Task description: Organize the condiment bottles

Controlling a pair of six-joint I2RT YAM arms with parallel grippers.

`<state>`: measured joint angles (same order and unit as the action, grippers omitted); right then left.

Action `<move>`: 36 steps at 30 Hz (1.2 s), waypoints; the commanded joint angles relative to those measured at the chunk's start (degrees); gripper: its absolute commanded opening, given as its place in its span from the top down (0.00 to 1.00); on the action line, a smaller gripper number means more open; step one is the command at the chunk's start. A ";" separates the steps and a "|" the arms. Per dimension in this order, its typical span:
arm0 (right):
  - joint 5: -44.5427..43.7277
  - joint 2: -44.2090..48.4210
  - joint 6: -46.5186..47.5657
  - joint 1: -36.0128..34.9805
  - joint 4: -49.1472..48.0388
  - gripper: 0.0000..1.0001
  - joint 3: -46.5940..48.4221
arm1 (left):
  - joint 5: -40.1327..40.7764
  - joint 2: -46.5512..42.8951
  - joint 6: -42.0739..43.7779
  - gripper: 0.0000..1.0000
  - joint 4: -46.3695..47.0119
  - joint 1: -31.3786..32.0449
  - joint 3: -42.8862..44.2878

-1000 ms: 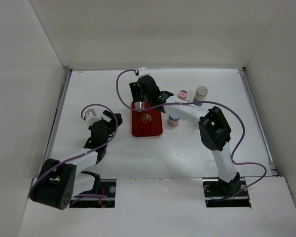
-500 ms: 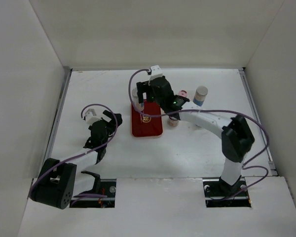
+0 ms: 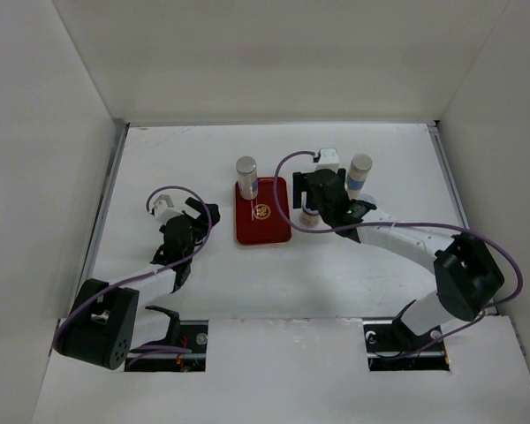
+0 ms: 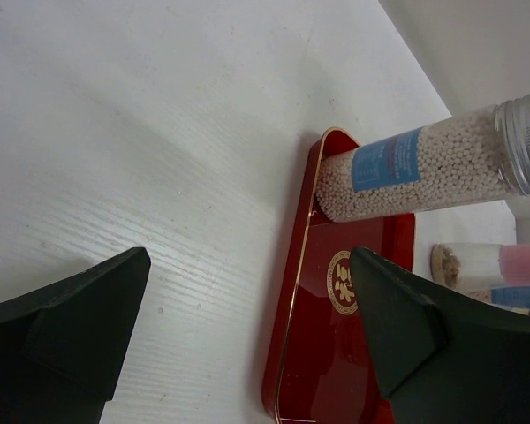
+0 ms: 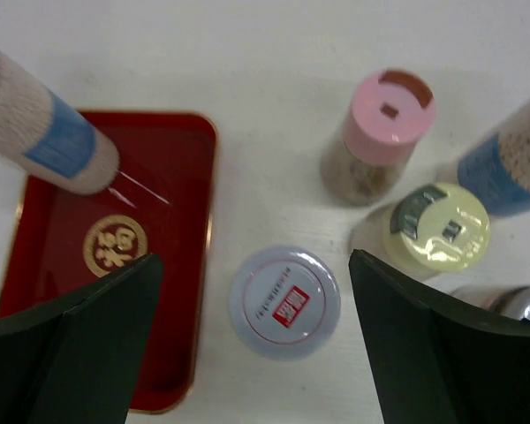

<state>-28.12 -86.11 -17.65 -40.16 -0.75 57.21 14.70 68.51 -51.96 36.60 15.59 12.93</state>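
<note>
So far, only one bottle is sitting in place: the tan bead-filled bottle with a silver screw cap is standing upright on the far left corner of the flat red rectangular tray. The rest are waiting on the white table just right of the tray: the white-capped bottle with a red mark, the pink-capped bottle, the yellow-capped bottle and the pale-capped bottle with a blue band. What is probably a sixth is peeking in at the right wrist view's edge. The right pincer is hovering released above the white-capped one, likely the next to go. The left pincer is idling released, grasping nothing, facing the tray.
</note>
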 commanded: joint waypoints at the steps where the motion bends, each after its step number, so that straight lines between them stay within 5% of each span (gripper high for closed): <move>1: -2.91 -0.99 -1.42 0.22 0.05 0.05 -0.08 | -0.03 -0.39 -0.59 0.00 3.30 0.44 0.61; 9: -0.36 -7.05 -3.00 1.09 0.75 0.11 1.15 | 0.41 -0.57 -0.51 0.00 3.57 0.18 0.26; 14: -0.27 -8.20 -3.27 1.71 0.75 0.40 2.20 | -0.55 -0.74 -0.51 0.00 3.57 0.18 0.26; 17: -1.41 -5.05 -2.83 1.36 0.32 0.49 3.17 | -0.02 0.39 -0.51 0.00 3.57 0.18 0.52; 23: -3.88 -1.43 1.83 -3.02 -4.07 0.49 7.29 | 0.41 -0.31 -0.59 0.00 3.65 0.27 0.34; 36: 4.73 -21.99 1.30 -10.06 -8.65 0.48 24.69 | 0.15 -1.89 -0.77 0.00 3.30 -1.05 -0.53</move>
<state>-24.91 -107.11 -16.47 -49.84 -2.98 76.93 14.55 68.55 -52.31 37.12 15.03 12.93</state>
